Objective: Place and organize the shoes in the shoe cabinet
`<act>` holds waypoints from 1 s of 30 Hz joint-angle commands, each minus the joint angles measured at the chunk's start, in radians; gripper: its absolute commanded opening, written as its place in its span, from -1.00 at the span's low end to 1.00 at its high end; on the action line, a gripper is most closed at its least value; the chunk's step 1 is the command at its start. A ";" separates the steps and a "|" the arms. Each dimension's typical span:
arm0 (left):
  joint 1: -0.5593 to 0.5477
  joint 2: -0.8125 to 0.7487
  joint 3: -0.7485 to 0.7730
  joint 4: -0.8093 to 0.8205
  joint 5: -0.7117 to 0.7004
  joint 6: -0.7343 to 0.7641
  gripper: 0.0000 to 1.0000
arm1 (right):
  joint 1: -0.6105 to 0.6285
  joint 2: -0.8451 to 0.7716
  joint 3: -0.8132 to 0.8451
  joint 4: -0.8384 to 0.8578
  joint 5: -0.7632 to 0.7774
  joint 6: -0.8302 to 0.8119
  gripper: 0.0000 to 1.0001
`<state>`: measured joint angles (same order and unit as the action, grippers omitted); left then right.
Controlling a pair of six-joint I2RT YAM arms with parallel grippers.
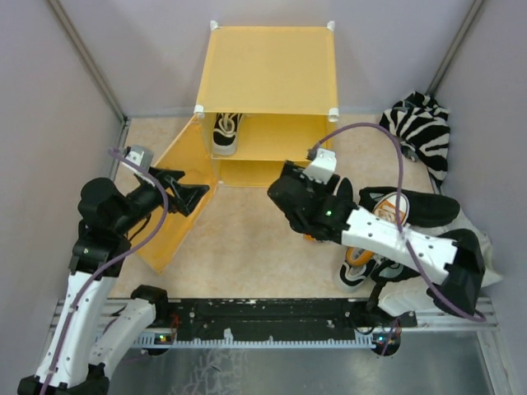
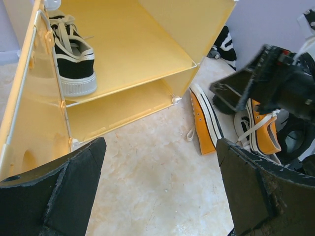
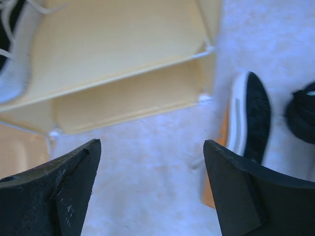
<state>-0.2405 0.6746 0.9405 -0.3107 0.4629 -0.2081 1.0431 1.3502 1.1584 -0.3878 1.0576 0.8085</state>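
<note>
One black-and-white shoe [image 2: 74, 54] is seen upright on the upper shelf of the shoe cabinet [image 1: 268, 70], close to its left wall. Its long axis runs from the back to the front, and the heel is turned to the open front.

An orange shoe [image 2: 204, 123] is laid on its side on the table [image 1: 247, 247], just beside the lower right corner of the cabinet, with its length pointing roughly away from the cabinet. Which end is the toe cannot be told.

In the right wrist view the sole of this shoe is seen to the right of the right gripper [image 3: 150, 145], beside the right finger and not between the fingers. The fingers are spread wide and nothing is held.

The right arm is stretched from its base diagonally forward and to the left, with the wrist well above the table.

The left gripper [image 2: 161, 145] is also parted and empty. It is held near the open door [image 1: 169, 239] and aimed at the cabinet, with the left arm bent at the elbow.

A second orange shoe [image 2: 266, 135] and a black shoe [image 1: 424, 206] are found further right.
</note>
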 commanded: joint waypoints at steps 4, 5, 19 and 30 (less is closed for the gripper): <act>-0.005 0.015 0.028 0.002 0.010 -0.003 0.99 | -0.047 -0.193 0.000 -0.896 -0.106 0.410 0.65; -0.005 0.016 0.028 0.003 0.013 -0.005 0.99 | -0.052 -0.206 -0.007 -0.930 -0.149 0.421 0.65; -0.005 0.004 0.006 0.017 0.035 -0.011 0.99 | -0.222 -0.391 -0.309 -0.810 -0.360 0.396 0.35; -0.005 0.002 -0.011 0.023 0.049 -0.022 0.99 | -0.233 -0.329 -0.430 -0.633 -0.365 0.332 -0.21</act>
<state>-0.2405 0.6827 0.9363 -0.3141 0.4911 -0.2203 0.8146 1.0111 0.7601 -1.1236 0.6968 1.1465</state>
